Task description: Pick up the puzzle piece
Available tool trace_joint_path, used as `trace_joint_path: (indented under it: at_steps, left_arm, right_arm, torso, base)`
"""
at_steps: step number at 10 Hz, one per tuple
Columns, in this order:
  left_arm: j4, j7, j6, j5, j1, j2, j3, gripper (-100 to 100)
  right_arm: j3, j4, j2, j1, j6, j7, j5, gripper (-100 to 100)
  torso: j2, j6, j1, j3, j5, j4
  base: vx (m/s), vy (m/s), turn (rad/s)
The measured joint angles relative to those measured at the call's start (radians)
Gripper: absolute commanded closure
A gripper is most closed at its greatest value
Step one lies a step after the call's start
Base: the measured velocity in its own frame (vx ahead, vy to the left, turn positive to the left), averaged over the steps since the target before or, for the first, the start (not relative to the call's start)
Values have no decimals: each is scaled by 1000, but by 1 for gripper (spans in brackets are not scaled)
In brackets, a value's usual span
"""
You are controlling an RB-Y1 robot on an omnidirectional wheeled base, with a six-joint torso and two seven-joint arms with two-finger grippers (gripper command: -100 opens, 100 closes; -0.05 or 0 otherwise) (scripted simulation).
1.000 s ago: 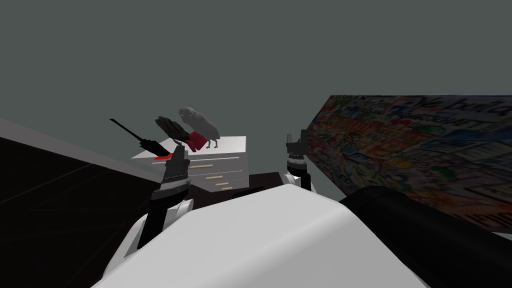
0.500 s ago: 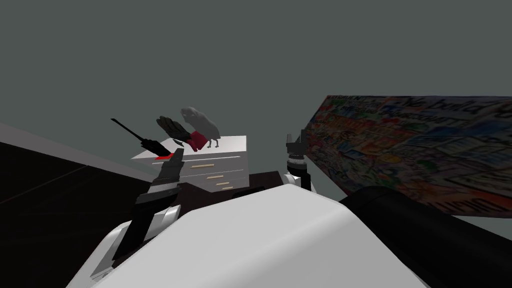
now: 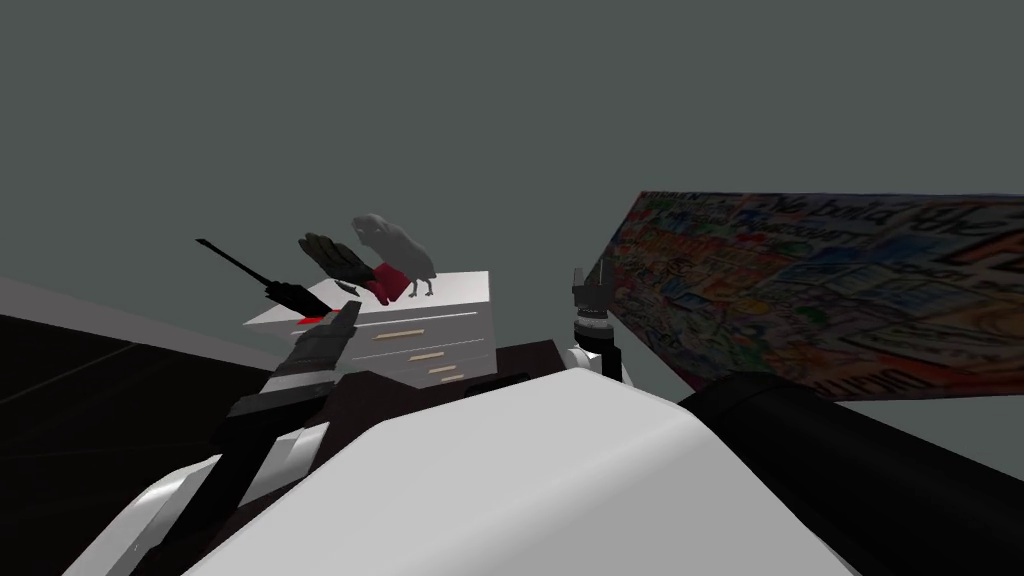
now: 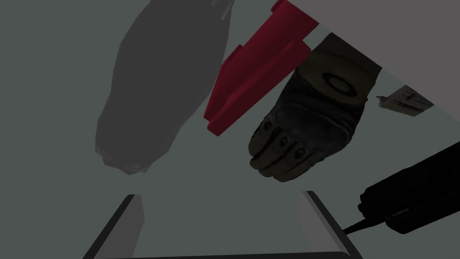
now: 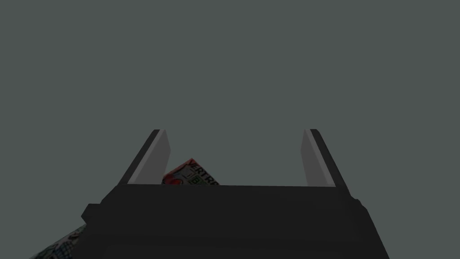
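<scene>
My left arm has dropped and swung out to the left since a second ago. The forearm now slants low toward the dresser (image 3: 465,330) instead of standing steep. My head has shifted a little too, so the whole scene sits slightly further left. My right gripper (image 3: 592,285) has kept its place, raised beside the poster (image 3: 830,290).

My left gripper (image 3: 347,308) is at the near left corner of the dresser top, fingers spread wide with nothing between them. My right fingers are spread wide too and hold nothing.

The piece (image 3: 392,282) is dark red and stands about mid-top. In my left wrist view the piece (image 4: 256,76) rests one notched end on the dresser top (image 4: 404,36). Its long axis slants away from that surface, and the free end is in the air. It lies beyond my left gripper (image 4: 221,195), apart from both fingers.

The dark glove (image 4: 310,121) stands just beside it, tilted the same way with its cuff against the piece. The grey bird (image 4: 157,90) stands close on the other side. A small pale card (image 4: 404,100) lies flat on the top beyond the glove. A black tool (image 4: 413,198) stands tilted at the left edge, its thin shaft jutting past it.
</scene>
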Motion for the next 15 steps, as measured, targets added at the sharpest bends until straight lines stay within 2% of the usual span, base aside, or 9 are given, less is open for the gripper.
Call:
trace_joint_path:
  at_steps: [4, 7, 8, 9, 11, 15]
  left_arm:
    - [0, -25, 66, -57, 33, 92, 75, -100]
    - [12, -46, 113, -100, 55, 148, 111, -100]
    - [13, -51, 144, -118, 67, 182, 128, -100]
    - [17, -62, 170, -138, 79, 200, 136, -100]
    - [29, -73, 197, -167, 126, 242, 175, -100]
    - [51, -97, 266, -219, 173, 306, 209, -100]
  right_arm:
    - [0, 0, 0, 0, 0, 0, 0, 0]
    - [0, 0, 0, 0, 0, 0, 0, 0]
    - [0, 0, 0, 0, 0, 0, 0, 0]
    - [0, 0, 0, 0, 0, 0, 0, 0]
    - [0, 0, 0, 0, 0, 0, 0, 0]
    - [0, 0, 0, 0, 0, 0, 0, 0]
  torso:
    - [0, 0, -2, 0, 0, 0]
    - [-1, 0, -2, -1, 0, 0]
    - [-2, 0, -3, -1, -1, 0]
    - [-2, 0, -3, -1, -1, -1]
    - [-3, 0, -3, -2, -1, -1]
    - [-3, 0, -2, -2, 0, -1]
  base:
    - [-11, -30, -131]
    - [11, -44, -129]
    - [20, -54, -153]
    - [30, -47, -110]
    - [48, -54, -177]
    - [30, -36, -71]
